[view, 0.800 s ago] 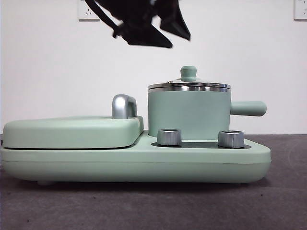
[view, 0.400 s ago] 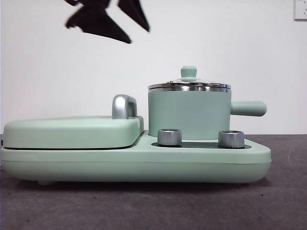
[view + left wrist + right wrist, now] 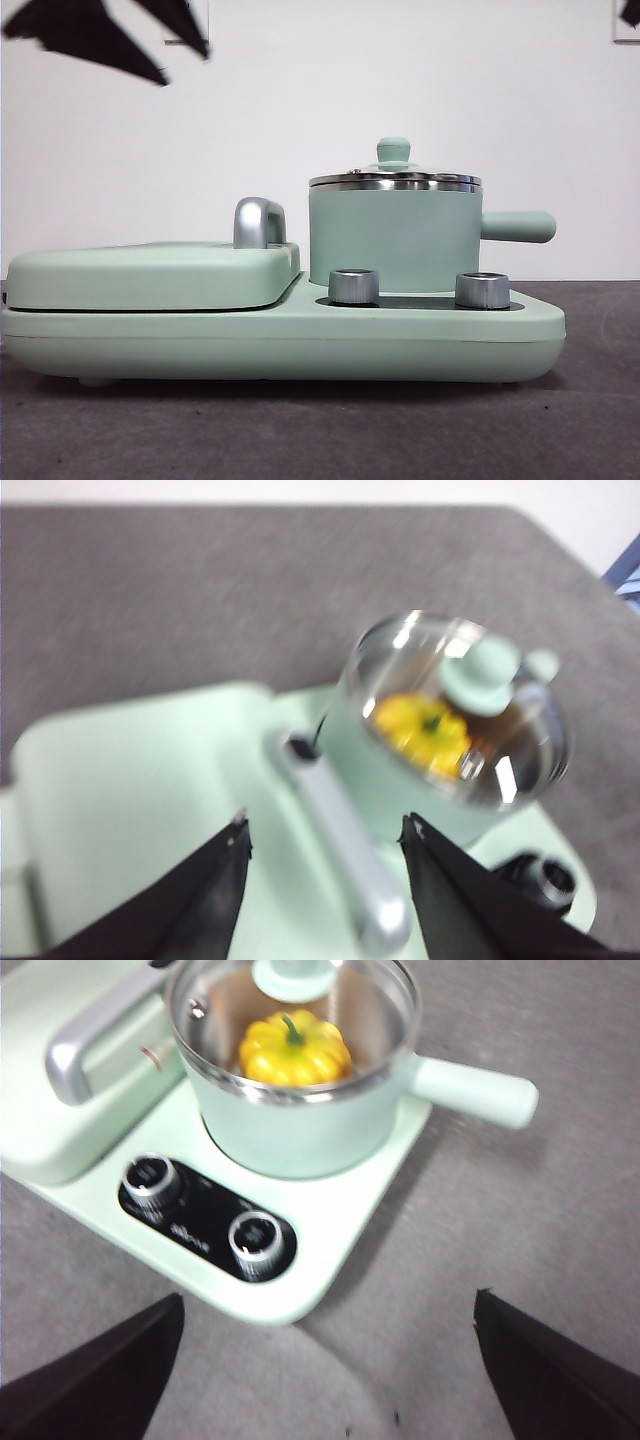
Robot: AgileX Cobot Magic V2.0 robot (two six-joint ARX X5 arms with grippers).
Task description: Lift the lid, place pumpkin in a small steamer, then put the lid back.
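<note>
Apparently all that is left is pulling clear, best done straight up and away from the appliance base [image 3: 300,345] and griddle cover [image 3: 150,275]. On the base, the small steamer [image 3: 395,240] holds the pumpkin [image 3: 295,1050] under the lid [image 3: 394,180], seated level. Left gripper [image 3: 325,835] hangs above the cover, left of its chrome handle [image 3: 345,845], jaws apart, empty; right gripper [image 3: 325,1360] hovers high, jaws spread. From the front, the pumpkin is hidden; the left wrist view is blurred.

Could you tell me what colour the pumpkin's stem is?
Green, on the yellow pumpkin; the right wrist view shows it best.
</note>
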